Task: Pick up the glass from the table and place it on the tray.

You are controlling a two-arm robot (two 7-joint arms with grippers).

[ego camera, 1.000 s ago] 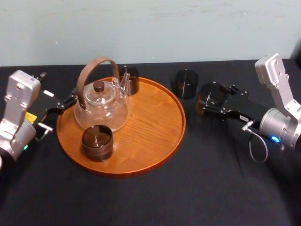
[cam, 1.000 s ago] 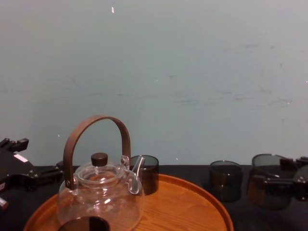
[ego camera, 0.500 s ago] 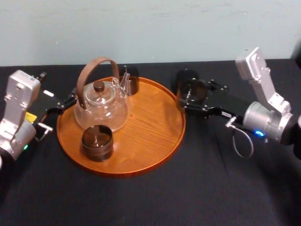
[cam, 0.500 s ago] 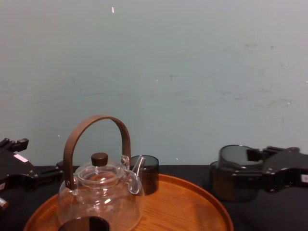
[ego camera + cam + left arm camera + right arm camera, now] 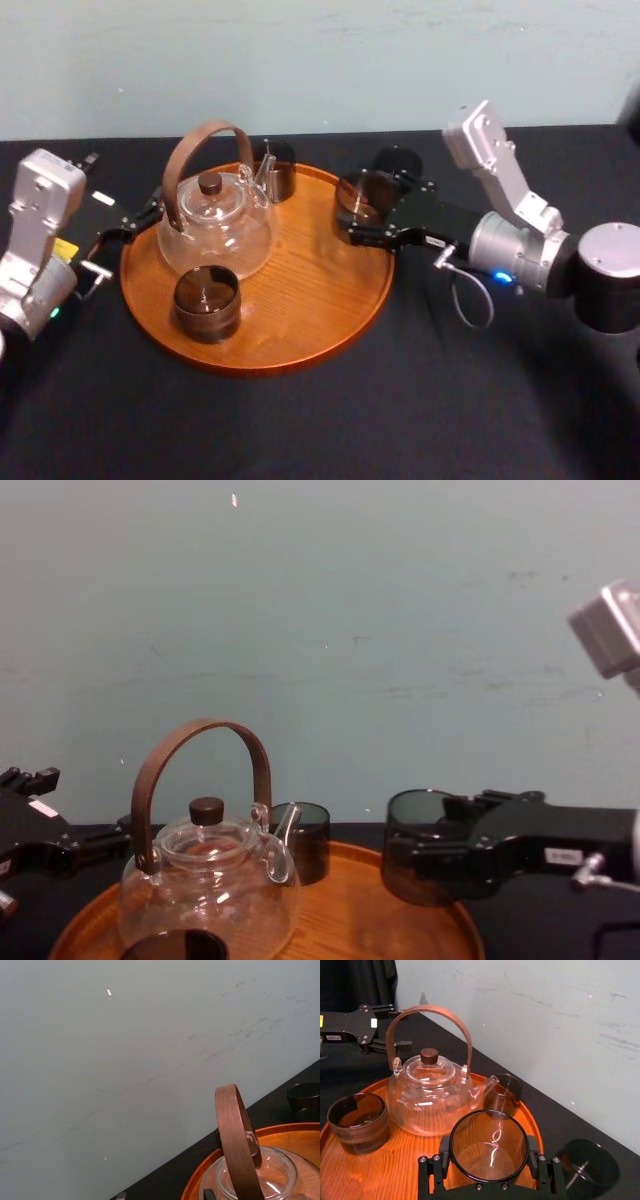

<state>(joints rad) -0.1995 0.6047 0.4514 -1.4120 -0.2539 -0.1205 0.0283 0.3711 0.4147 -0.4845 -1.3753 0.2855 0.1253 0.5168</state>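
Jaws on the right gripper (image 5: 372, 222) are clamped on either side of the glass (image 5: 362, 198), so it's got a proper hold. The glass is upright with its mouth up, sitting right of centre in the head view. In the right wrist view you look straight down through the glass (image 5: 489, 1146) and see orange wood, so it's over the tray (image 5: 262, 366), just inside the right-hand rim. From the chest view the glass (image 5: 420, 845) is held up above that rim, and the bottom isn't touching wood yet.

What matters for the next bit: the open patch of tray lies directly below and a little to the left of the glass in the head view. So I'd guess it's mostly a straight drop, maybe a small nudge inward off the rim. The teapot (image 5: 215, 228) and the dark cup (image 5: 207, 303) are further left, well apart from it. Another cup (image 5: 400, 165) sits on the table (image 5: 320, 430) behind the gripper.

The left gripper (image 5: 128, 226) is parked by the tray's left edge.
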